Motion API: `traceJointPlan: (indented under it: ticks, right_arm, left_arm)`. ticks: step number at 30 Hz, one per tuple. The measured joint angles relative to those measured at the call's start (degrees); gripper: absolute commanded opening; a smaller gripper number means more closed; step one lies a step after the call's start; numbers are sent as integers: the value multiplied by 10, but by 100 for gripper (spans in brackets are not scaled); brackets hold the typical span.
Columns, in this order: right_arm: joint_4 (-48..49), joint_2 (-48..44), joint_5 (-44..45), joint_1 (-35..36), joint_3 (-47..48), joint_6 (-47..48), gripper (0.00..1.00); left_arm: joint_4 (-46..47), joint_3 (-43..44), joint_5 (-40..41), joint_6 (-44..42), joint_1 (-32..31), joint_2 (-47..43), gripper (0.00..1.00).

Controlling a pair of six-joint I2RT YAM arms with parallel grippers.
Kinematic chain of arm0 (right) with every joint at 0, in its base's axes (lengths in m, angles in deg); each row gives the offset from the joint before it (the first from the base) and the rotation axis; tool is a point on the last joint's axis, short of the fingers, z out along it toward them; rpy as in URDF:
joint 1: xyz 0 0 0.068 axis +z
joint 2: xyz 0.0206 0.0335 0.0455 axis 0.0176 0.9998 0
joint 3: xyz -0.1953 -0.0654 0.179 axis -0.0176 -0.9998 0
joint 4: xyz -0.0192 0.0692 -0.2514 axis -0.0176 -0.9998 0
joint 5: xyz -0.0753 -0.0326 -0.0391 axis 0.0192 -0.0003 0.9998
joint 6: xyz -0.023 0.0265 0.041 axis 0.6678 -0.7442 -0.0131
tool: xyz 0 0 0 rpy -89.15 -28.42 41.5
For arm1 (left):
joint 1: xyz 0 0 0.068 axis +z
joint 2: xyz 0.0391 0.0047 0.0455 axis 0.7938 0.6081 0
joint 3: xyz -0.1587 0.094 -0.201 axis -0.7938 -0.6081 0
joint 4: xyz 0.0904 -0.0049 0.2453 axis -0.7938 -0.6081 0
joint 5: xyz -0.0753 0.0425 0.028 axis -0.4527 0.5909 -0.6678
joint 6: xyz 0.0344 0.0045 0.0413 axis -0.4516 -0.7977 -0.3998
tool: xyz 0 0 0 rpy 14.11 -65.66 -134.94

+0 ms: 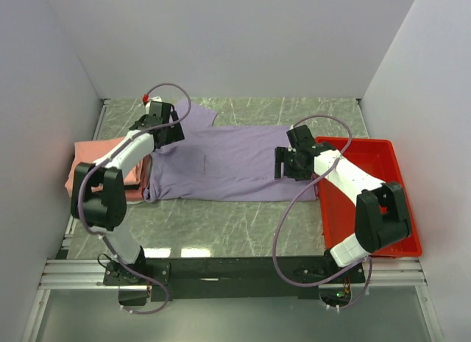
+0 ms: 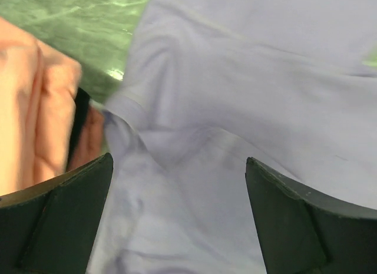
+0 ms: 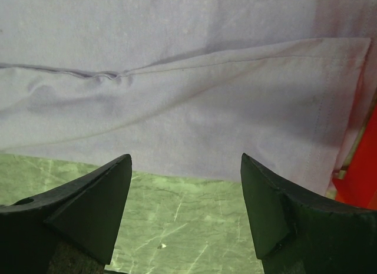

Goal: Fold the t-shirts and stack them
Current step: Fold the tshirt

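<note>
The pale lavender t-shirt (image 1: 228, 162) lies spread flat across the middle of the table, with a sleeve toward the back left. A salmon-pink folded shirt (image 1: 92, 154) lies at the left, touching the lavender one; it also shows in the left wrist view (image 2: 29, 109). I cannot make out a separate darker red shirt. My left gripper (image 1: 163, 132) is open and empty over the lavender shirt's (image 2: 235, 91) left end (image 2: 178, 162). My right gripper (image 1: 285, 164) is open and empty (image 3: 185, 159) above the lavender shirt's right part, near its front hem (image 3: 194, 109).
A red plastic tray (image 1: 383, 209) stands at the right and the shirt's right end reaches its rim; its edge shows in the right wrist view (image 3: 362, 180). The green marble tabletop (image 1: 221, 228) is walled in white on three sides.
</note>
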Motion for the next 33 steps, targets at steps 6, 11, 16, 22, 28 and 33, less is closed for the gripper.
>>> traceJointPlan:
  ticks: [6, 11, 16, 22, 28, 33]
  right_arm:
    - [18, -21, 2, 21, -31, -7, 82]
    - [48, -25, -8, 30, -75, -20, 82]
    - [81, 3, -9, 28, -82, -27, 82]
    - [100, 33, -11, 8, -104, -40, 82]
    - [126, -2, -33, -40, -143, -56, 82]
    - [129, -17, -44, -78, -158, -63, 82]
  left_arm:
    - [26, -80, -23, 62, -82, -94, 99]
    - [44, -141, -52, 107, -142, -110, 100]
    - [51, -176, -62, 142, -134, -102, 100]
    - [65, -192, -68, 163, -134, -91, 100]
    - [81, -224, -79, 174, -151, -91, 100]
    - [82, -229, -82, 187, -177, -91, 99]
